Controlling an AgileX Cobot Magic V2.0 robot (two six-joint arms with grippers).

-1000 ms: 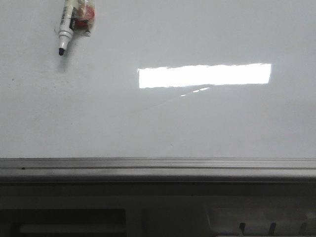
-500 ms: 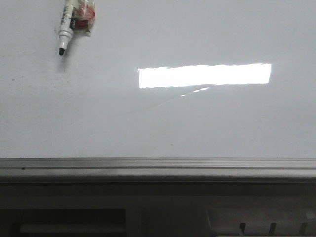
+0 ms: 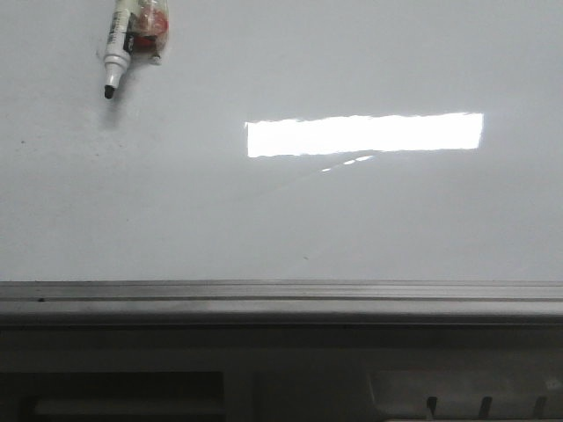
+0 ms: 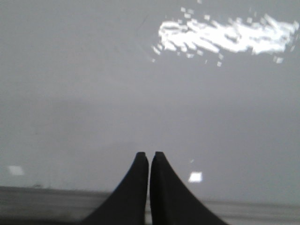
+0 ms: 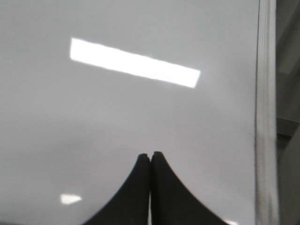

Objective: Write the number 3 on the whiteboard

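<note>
black left claw (image 4: pixel 149 157) and right claw (image 5: pixel 150 156) are both clenched, empty, above the whiteboard (image 3: pixel 281 220).

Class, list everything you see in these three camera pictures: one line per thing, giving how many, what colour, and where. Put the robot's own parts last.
whiteboard: one, glossy white-grey, fills most of each view; no drawn 3 visible.
rail: one, grey metal, along the board's near edge in the front view.
marker: one, white body with black tip, uncapped, lying on the board at far left.
light reflection: one, bright white rectangle, mid-board.
left tool: one, black, fingers together, over the board, empty.
right tool: one, black, fingers together, over the board near its rail, empty.
</note>
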